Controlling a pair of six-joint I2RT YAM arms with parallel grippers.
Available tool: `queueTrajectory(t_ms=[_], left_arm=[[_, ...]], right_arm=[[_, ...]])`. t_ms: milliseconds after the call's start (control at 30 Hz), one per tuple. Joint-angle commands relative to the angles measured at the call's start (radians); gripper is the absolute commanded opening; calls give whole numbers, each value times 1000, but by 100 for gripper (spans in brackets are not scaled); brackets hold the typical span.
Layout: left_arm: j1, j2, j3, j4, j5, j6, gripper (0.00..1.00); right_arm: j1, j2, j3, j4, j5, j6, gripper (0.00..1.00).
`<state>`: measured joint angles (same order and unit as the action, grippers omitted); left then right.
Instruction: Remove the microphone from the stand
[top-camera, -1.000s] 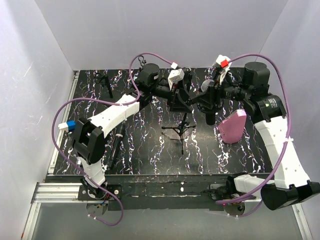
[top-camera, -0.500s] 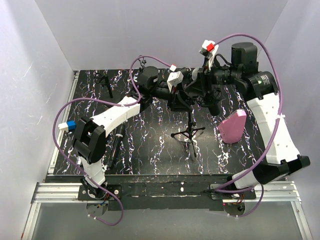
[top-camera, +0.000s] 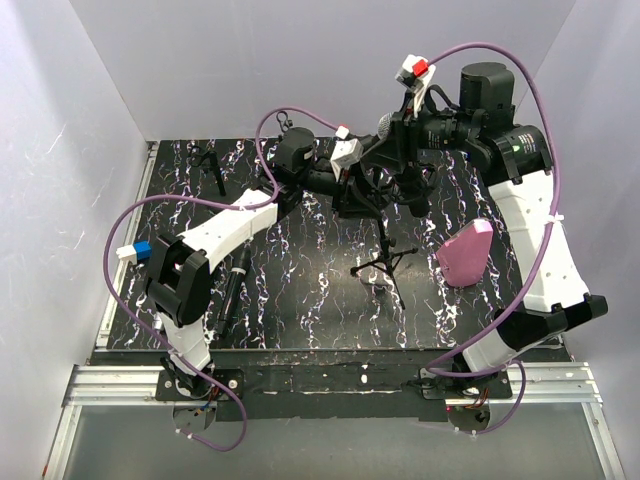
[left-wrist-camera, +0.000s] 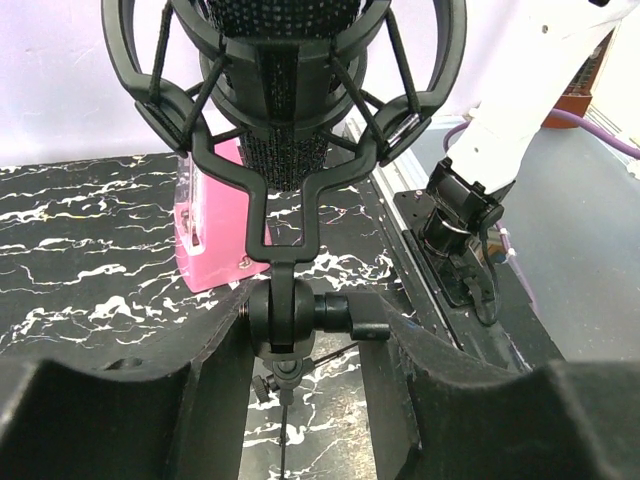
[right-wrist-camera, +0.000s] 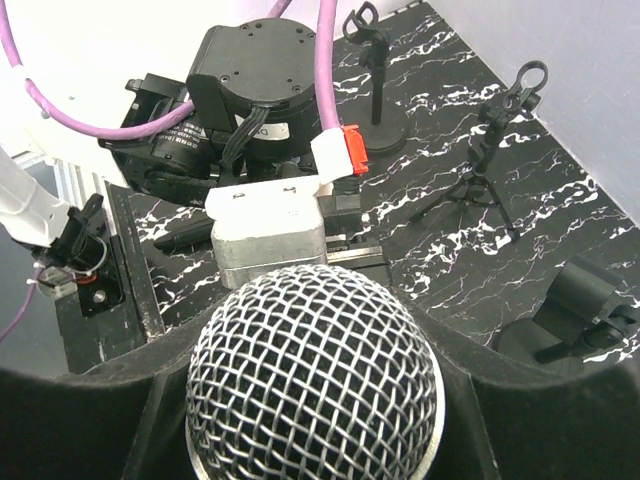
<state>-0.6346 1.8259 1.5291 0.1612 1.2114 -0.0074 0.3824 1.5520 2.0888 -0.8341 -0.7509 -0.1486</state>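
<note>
Clamping microphone (right-wrist-camera: 315, 370), right jaws; points at wrist camera, long axis across jaws; left jaws clamp stand (left-wrist-camera: 285, 320).

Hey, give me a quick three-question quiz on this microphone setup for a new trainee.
1. True or false: the right gripper is closed on the silver mesh-headed microphone.
2. The slanted plastic block on the black marbled table is: A pink, B green, C yellow.
3. Which gripper clamps the black tripod stand?
Key: 1 true; 2 A; 3 the left gripper.
</note>
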Motion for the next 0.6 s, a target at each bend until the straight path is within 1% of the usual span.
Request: queueTrajectory(t_ms=[0, 100, 200, 233, 267, 300, 333, 367, 433, 567], left_arm=[[-17, 47, 19, -114, -19, 3, 0], [-10, 23, 28, -155, -29, 52, 1], [6, -14, 19, -155, -39, 46, 7], [10, -23, 19, -155, -42, 46, 8], [15, -31, 19, -182, -44, 46, 8], [18, -33, 19, -190, -44, 49, 5], [19, -34, 17, -204, -41, 56, 2], [21, -34, 16, -213, -39, 64, 0], [24, -34, 8, -219, -39, 72, 0], [27, -34, 6, -229, -41, 78, 0]], right_arm=[[35, -41, 36, 322, -90, 37, 1], [33, -53, -1, 290, -96, -5, 1], [35, -98, -85, 267, -94, -49, 1], [33, -122, -128, 257, -87, -63, 1], [33, -142, -160, 245, -71, -71, 6], [35, -157, -186, 234, -53, -80, 18], [33, -173, -211, 213, -38, -89, 39], [33, -190, -226, 190, -15, -98, 51], [33, -216, -249, 136, 24, -126, 61], [26, -279, -298, 93, 117, -170, 66]])
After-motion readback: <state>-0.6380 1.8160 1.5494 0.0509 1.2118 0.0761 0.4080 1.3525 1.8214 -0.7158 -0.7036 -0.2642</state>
